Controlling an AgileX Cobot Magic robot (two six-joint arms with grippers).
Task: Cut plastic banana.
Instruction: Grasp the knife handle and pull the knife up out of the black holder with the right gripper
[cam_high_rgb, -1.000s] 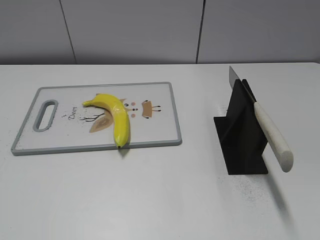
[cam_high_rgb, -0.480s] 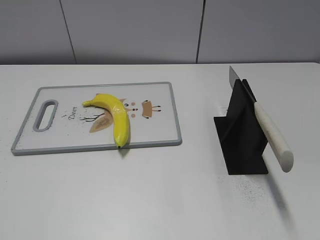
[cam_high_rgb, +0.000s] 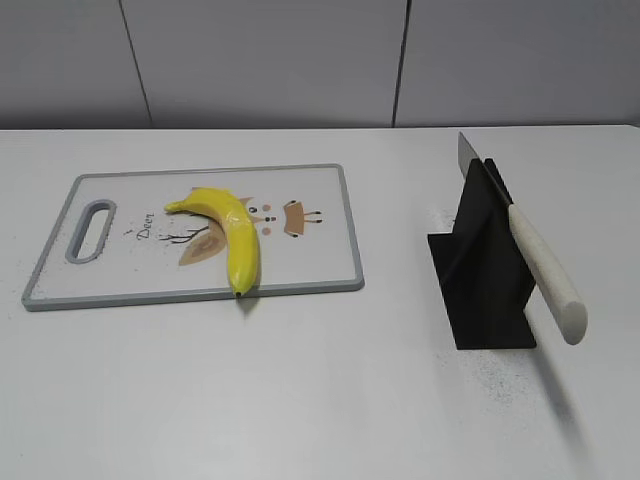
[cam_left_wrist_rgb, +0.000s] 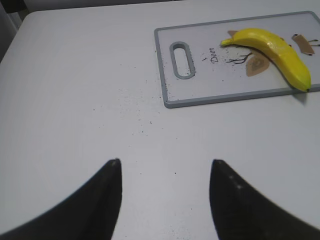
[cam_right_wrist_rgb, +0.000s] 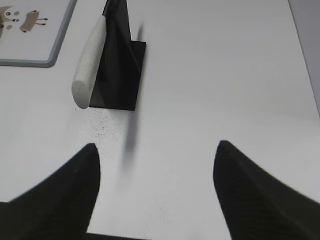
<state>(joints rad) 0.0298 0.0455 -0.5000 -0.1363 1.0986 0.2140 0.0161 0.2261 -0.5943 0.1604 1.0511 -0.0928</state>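
A yellow plastic banana (cam_high_rgb: 228, 234) lies on a white cutting board with a grey rim (cam_high_rgb: 130, 275); both also show in the left wrist view, banana (cam_left_wrist_rgb: 274, 52) and board (cam_left_wrist_rgb: 210, 80). A knife with a white handle (cam_high_rgb: 545, 272) rests slanted in a black stand (cam_high_rgb: 482, 275), and shows in the right wrist view too (cam_right_wrist_rgb: 90, 62). My left gripper (cam_left_wrist_rgb: 165, 162) is open and empty over bare table, well short of the board. My right gripper (cam_right_wrist_rgb: 156, 146) is open and empty, short of the knife stand (cam_right_wrist_rgb: 120, 65). Neither gripper shows in the exterior view.
The white table (cam_high_rgb: 320, 400) carries only the board on the left and the knife stand on the right. Dark specks (cam_high_rgb: 495, 380) dot the surface near the stand and near the board (cam_left_wrist_rgb: 135, 107). A grey wall runs behind.
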